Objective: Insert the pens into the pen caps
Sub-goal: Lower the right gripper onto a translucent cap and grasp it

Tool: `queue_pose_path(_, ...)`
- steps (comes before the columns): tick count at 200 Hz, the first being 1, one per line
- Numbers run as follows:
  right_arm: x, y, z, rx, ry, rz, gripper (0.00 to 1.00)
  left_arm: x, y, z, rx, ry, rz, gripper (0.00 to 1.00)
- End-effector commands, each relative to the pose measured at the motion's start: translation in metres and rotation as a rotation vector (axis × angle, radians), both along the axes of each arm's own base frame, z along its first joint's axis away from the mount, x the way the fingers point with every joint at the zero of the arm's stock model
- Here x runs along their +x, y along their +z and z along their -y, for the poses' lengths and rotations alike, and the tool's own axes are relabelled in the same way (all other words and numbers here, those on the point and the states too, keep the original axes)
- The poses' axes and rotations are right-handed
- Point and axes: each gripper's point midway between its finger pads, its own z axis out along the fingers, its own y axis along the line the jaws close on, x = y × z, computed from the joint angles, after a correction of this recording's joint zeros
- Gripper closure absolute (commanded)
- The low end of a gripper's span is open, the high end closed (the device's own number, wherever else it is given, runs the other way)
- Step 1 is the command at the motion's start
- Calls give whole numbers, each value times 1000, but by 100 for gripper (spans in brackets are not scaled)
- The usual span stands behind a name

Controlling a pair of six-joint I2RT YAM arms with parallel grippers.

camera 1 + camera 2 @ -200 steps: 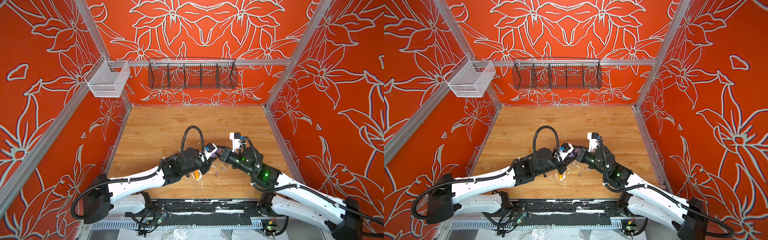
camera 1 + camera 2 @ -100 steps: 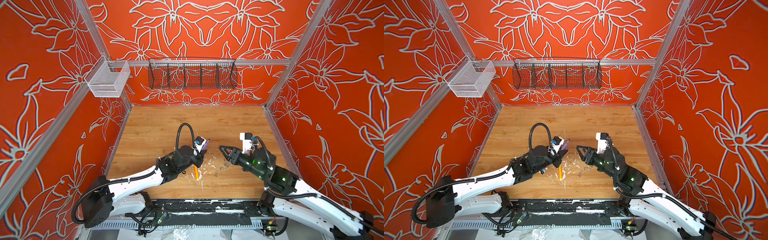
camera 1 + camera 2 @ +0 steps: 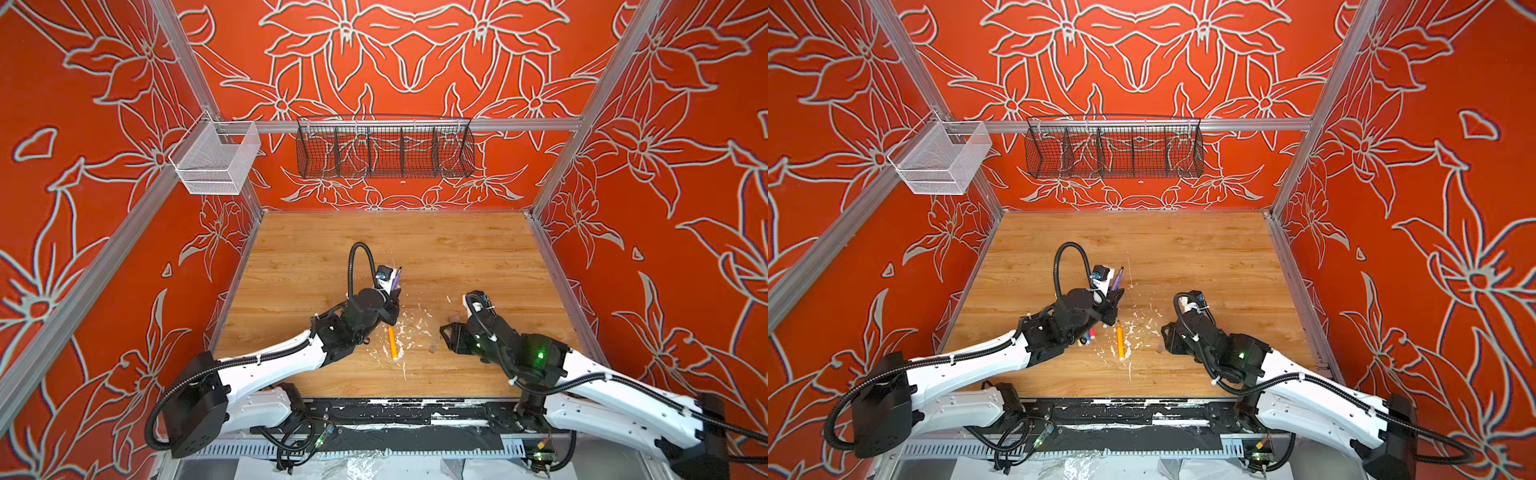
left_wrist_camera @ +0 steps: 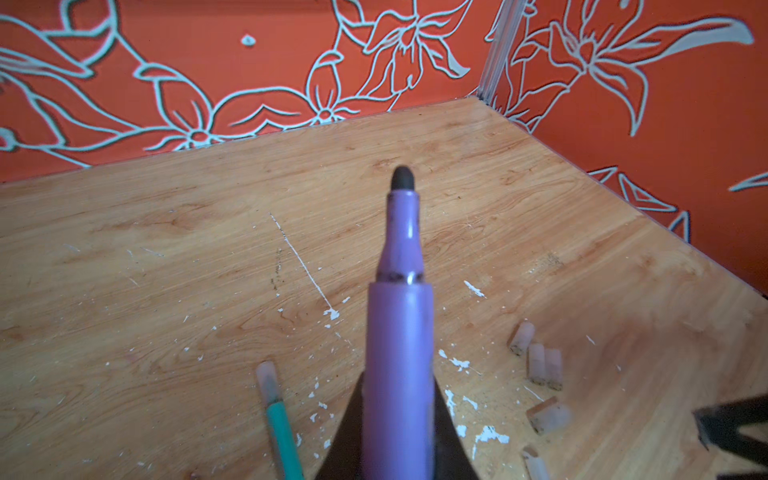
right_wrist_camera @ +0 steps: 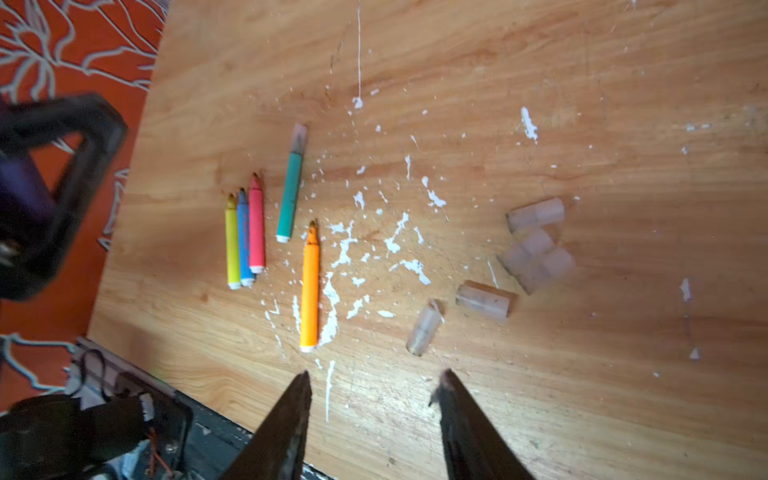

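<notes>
**A:** Why is the purple pen [image 4: 399, 332] up off the table [image 5: 540, 62]?

**B:** The left fingers [image 4: 451, 444] pinch its barrel low down. That leaves the dark tip bare and standing clear, ready to meet a cap. The left arm reaches forward over the middle of the table with its wrist tipped up, so the pen points up and toward the back wall.

**A:** And the right side?

**B:** The right fingers [image 5: 286, 424] are spread and carry nothing. That arm is bent at the elbow with the wrist pitched down, aiming at the table near its front edge. I'd say it is going for a cap. Five loose caps [image 5: 534, 257] lie just beyond the fingertips, two nearer and the rest bunched together.

**A:** Are they all empty?

**B:** They look it, but some blur in the right wrist view, so I can't be sure.

**A:** Where are the other pens?

**B:** The teal pen [image 5: 289, 195] lies with a cap over its tip, so I'd count it done. The yellow pen [image 5: 232, 245], blue pen [image 5: 243, 241] and pink pen [image 5: 256, 224] lie side by side, tips bare. The orange pen [image 5: 310, 291] lies alone among white flecks [image 5: 345, 249], between that row and the caps.
</notes>
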Motion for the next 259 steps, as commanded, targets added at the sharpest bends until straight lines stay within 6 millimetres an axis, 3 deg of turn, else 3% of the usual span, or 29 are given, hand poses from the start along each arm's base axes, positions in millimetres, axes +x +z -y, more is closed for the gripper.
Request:
queue_pose_path(1,0,-15,3,-42,-40,-5,49,13,-9,-18,-64,59,-75,100)
queue_pose_path(69,2,-46,-29,-159,3,-64,54,17,-12,-25,-69,82,-82,100)
queue_pose_path(127,12,-81,-40,-328,4,-121,55,12,-5,-25,-80,60,-61,100)
queue_pose_path(183,15,-104,-32,-449,-25,-163,57,8,-1,-25,-93,43,-50,100)
queue_pose_path(259,16,-114,-24,-499,-48,-168,58,7,0,-22,-98,25,-51,100)
